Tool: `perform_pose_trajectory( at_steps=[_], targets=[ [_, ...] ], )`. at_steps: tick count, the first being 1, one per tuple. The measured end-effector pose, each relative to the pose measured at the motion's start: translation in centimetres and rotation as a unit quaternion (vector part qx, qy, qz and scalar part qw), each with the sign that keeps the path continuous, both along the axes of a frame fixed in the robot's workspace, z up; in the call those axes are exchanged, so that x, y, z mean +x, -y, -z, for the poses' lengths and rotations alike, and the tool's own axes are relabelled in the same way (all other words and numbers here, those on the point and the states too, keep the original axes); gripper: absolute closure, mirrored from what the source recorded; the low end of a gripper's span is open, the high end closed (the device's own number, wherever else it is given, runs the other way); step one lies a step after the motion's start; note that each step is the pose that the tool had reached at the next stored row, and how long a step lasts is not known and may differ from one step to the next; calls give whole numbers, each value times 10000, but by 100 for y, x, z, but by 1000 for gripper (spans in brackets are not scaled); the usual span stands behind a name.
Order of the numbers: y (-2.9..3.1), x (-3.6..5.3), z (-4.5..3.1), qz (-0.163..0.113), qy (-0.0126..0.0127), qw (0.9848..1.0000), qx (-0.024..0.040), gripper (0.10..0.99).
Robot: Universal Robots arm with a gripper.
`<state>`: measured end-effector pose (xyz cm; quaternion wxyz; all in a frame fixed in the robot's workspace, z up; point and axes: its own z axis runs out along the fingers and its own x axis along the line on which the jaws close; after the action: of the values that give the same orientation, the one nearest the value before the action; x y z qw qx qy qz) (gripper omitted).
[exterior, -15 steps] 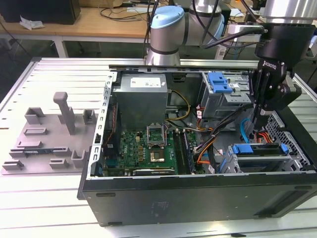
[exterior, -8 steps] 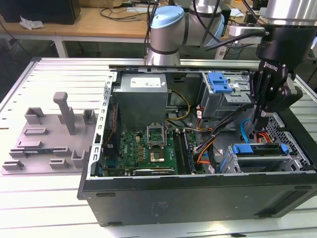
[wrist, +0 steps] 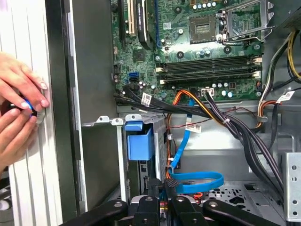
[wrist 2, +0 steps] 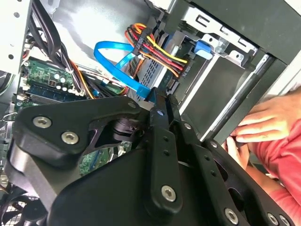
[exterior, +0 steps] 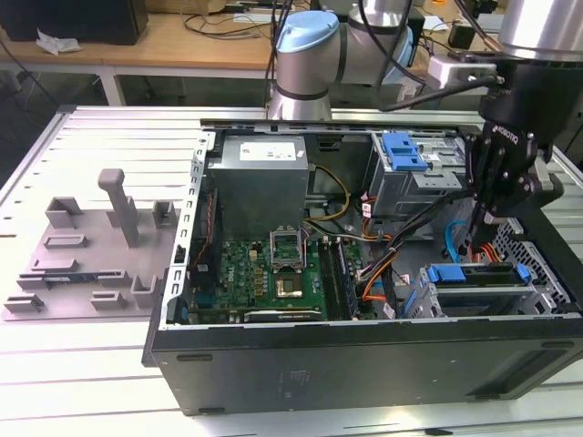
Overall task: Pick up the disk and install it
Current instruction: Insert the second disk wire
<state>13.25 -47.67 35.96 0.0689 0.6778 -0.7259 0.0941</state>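
The disk point(exterior: 477, 276), silver with a blue carrier bracket, sits in the drive cage at the front corner of the open computer case, on the exterior view's right. Its blue bracket end point(wrist: 139, 142) shows in the first wrist view, and its grey body point(wrist 2: 154, 71) with power and data cables plugged in shows in the second wrist view. My gripper point(exterior: 473, 244) hangs just above the disk's cabled end, fingers nearly shut, most likely with a cable between them. The fingertips point(wrist: 171, 184) stand by the looped blue data cable point(wrist: 197, 181).
A person's hands point(wrist: 19, 110) rest outside the case wall beside the drive cage, also seen as a hand point(wrist 2: 263, 123) in the second wrist view. The motherboard point(exterior: 273, 273), the grey power-supply box point(exterior: 260, 177), another blue bracket point(exterior: 404, 151) and cable bundles crowd the case. A grey fixture point(exterior: 91, 255) lies on the exterior view's left.
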Motion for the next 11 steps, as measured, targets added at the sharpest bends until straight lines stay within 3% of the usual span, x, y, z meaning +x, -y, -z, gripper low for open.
perform_pose_trajectory(
  at_steps=[2,7,9,10,11],
  targets=[
    [37,0,-1,0,16,10000,75,922],
    [184,0,0,-22,83,9991,408,922],
    [222,0,1,-30,94,9988,479,922],
    [254,0,2,-40,104,9984,549,922],
    [328,-6,12,-75,115,9976,684,922]
  ],
)
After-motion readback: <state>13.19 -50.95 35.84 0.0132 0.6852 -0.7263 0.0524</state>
